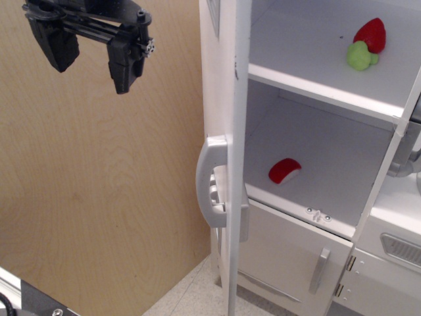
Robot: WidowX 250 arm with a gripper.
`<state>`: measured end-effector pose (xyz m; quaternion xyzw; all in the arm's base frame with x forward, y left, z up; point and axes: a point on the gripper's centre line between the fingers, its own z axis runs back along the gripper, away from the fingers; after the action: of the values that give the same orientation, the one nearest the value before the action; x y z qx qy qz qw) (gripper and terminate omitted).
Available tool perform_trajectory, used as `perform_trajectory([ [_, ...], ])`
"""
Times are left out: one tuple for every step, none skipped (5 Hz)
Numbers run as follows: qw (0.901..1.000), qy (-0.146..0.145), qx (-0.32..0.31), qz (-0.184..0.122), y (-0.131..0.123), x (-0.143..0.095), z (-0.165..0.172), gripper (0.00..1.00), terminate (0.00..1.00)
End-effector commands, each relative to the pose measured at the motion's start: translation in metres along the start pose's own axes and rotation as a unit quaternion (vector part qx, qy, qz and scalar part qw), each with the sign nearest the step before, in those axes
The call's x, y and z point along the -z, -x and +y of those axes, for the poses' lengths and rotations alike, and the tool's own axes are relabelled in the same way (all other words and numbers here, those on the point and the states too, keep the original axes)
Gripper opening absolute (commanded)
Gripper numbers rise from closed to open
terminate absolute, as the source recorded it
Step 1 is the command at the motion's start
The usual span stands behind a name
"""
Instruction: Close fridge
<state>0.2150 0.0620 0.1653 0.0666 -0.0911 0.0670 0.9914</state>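
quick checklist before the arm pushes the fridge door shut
1. Door open, so there is something to close: ok.
2. Hand empty, fingers spread: ok.
3. Hand apart from the door, up to its left: ok.
4. Food clear of the doorway: strawberry on the upper shelf, red piece on the lower shelf, both set back: ok.
5. Handle faces the hand's side: ok.
6. Hinge side free: cannot tell, out of view.

A single camera looks down from above and to the left, close to the open fridge (316, 131), its door edge (237, 158) running through mid-frame. The view faces a wooden wall panel (99, 197) on the left, with the gripper (89, 56) cut off at the top-left corner.
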Motion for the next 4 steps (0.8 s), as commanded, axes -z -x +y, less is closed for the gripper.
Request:
perform_trajectory([
  [1.0, 0.0, 0.0, 0.0, 0.0, 0.0, 0.0, 1.0, 0.0],
  [0.9998, 0.0, -0.015, 0.01, -0.025, 0.017, 0.003, 1.0, 0.0],
  [0.9998, -0.007, -0.02, -0.006, -0.041, 0.027, 0.0, 1.0, 0.0],
  [0.9995, -0.012, -0.025, -0.015, -0.052, 0.032, -0.009, 1.0, 0.0],
])
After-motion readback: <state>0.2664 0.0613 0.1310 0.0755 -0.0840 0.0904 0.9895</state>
